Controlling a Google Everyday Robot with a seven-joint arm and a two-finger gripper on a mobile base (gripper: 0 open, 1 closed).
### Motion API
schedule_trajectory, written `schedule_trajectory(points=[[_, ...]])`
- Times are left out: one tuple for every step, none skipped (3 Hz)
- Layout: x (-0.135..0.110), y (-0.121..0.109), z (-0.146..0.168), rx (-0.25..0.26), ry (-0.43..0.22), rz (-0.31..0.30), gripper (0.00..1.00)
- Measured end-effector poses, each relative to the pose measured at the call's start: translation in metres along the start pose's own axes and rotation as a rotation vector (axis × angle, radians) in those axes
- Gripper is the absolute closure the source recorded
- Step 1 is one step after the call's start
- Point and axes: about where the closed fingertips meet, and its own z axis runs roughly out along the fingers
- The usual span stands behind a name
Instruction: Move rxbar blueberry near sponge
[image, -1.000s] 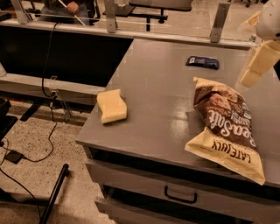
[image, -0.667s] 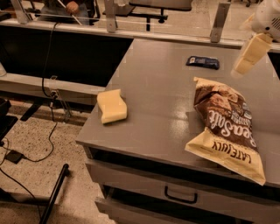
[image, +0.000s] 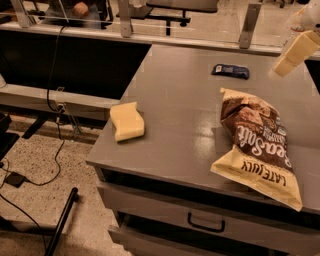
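Snack bar (image: 230, 71) first: the small dark blue wrapper lies flat on the far part of the grey table (image: 180, 100), right of the middle and close to the far edge. The cream-coloured claw (image: 292, 55) hangs in the air to the right of it and a little higher, at the far right corner of the table. It slants down and leftward toward the bar. The two are apart, not touching, with bare tabletop between them. Whether the claw is open or closed I cannot tell from where I stand, and the bar is plainly not in its hold.

The pale yellow sponge (image: 127, 121) sits near the left edge of the table, well apart from the bar and nearer to me. A big brown and cream chip bag (image: 260, 145) lies on the right side, stretching from just short of the bar down to the near right corner.

Below the tabletop is a drawer with a dark handle (image: 206, 225). Left of the table the floor (image: 30, 165) is speckled stone, with a black cable (image: 54, 95) trailing down across it. A low glass partition with metal posts (image: 248, 22) runs along beyond the far edge.
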Motion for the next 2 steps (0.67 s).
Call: schedule_trajectory(points=[[0.009,-0.021,0.011,0.035,-0.134,0.093,0.0],[0.006,-0.044,0.035,0.042,-0.265,0.154,0.0]])
